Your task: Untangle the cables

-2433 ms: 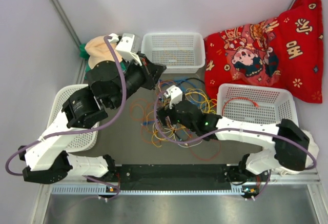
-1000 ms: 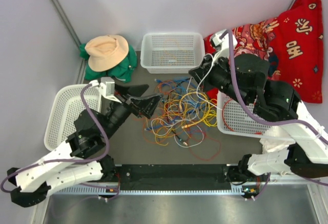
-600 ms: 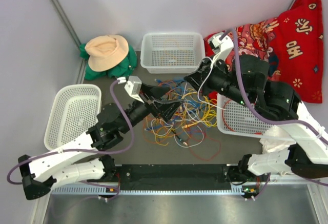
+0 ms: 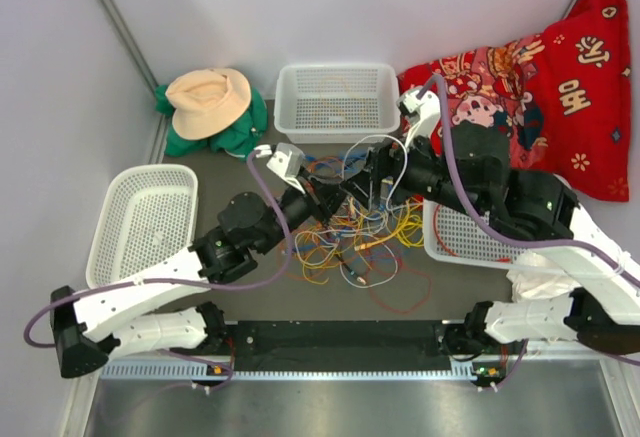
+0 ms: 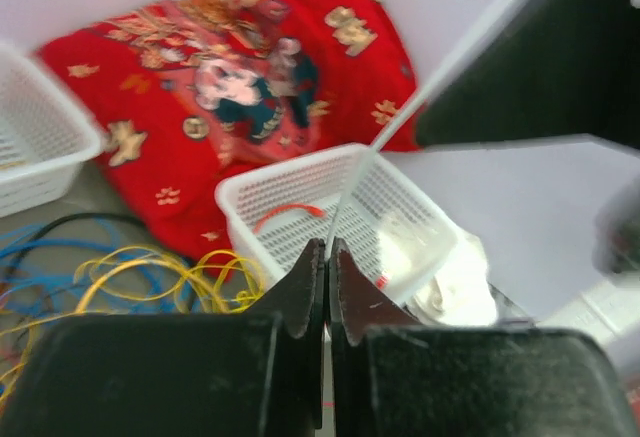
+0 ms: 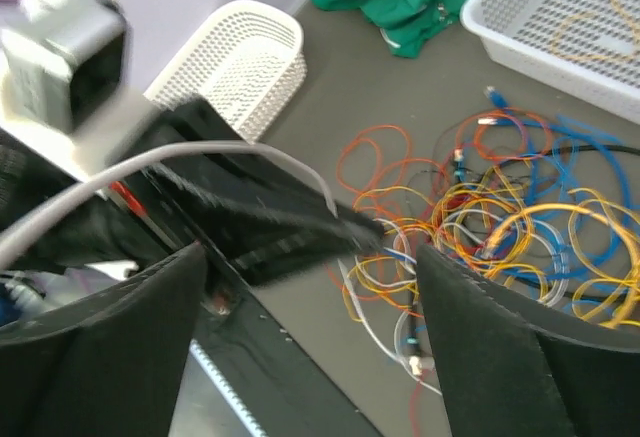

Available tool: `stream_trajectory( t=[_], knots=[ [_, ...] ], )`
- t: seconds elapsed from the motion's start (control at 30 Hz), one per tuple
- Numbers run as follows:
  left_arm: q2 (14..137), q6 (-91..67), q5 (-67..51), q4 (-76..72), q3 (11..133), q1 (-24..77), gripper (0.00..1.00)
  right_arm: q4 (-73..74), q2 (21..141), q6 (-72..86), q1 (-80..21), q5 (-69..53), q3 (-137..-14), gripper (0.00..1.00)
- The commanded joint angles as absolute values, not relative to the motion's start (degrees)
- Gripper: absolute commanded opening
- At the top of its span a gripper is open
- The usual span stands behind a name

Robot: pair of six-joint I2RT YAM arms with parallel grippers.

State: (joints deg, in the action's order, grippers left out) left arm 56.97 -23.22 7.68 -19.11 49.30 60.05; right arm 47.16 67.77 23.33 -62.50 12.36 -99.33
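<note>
The cables (image 4: 350, 232) lie as a tangle of yellow, orange, blue, white and black cords on the dark table centre; they also show in the right wrist view (image 6: 500, 207). My left gripper (image 4: 340, 195) reaches over the tangle. In the left wrist view it (image 5: 327, 247) is shut on a thin white cable (image 5: 400, 127) that runs up and to the right. That white cable (image 4: 375, 139) arcs up by my right gripper (image 4: 372, 179), which hovers just right of the left one. In the right wrist view the right gripper (image 6: 310, 257) is wide open and empty, with the white cable (image 6: 250, 152) in front.
A white basket (image 4: 335, 102) stands at the back. A second white basket (image 4: 500, 227) at the right holds a red cable (image 5: 290, 212). An oval white basket (image 4: 145, 222) sits at the left. A hat (image 4: 208, 97) on green cloth and a red cushion (image 4: 540, 77) lie at the back.
</note>
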Motion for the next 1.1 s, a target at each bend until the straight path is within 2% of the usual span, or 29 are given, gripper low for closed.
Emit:
stream_trajectory(
  t=[0.0, 0.03, 0.3, 0.5, 0.73, 0.93, 0.97, 1.07],
  knots=[
    [52.1, -27.3, 26.1, -1.1, 58.7, 60.1, 0.00, 46.0, 64.4, 23.8, -62.3, 15.5, -96.8, 0.96],
    [51.2, -27.5, 29.8, 3.8, 61.9, 60.1, 0.00, 46.3, 64.2, 23.9, -62.3, 16.8, -96.2, 0.99],
    [46.7, -35.0, 63.1, 36.3, 75.8, 59.9, 0.00, 45.2, 62.7, 24.3, -62.3, 20.5, -87.0, 0.99],
    [44.2, -41.0, 76.4, 51.9, 88.4, 60.0, 0.00, 43.4, 62.3, 24.3, -62.3, 20.7, -81.4, 0.99],
    [44.3, -33.1, 81.3, 49.0, 94.2, 60.1, 0.00, 40.3, 61.3, 24.7, -62.3, 19.2, -76.6, 0.99],
    [43.7, -20.9, 89.3, 39.2, 91.5, 60.0, 0.00, 38.1, 59.1, 25.7, -62.3, 17.8, -72.7, 0.99],
    [43.1, -18.0, 90.7, 35.4, 90.1, 60.0, 0.00, 37.8, 58.6, 25.9, -62.3, 17.8, -72.2, 0.99],
    [39.1, 3.2, 94.9, 9.1, 81.3, 60.1, 0.00, 37.4, 57.8, 26.4, -62.4, 17.4, -70.8, 0.99]
  ],
)
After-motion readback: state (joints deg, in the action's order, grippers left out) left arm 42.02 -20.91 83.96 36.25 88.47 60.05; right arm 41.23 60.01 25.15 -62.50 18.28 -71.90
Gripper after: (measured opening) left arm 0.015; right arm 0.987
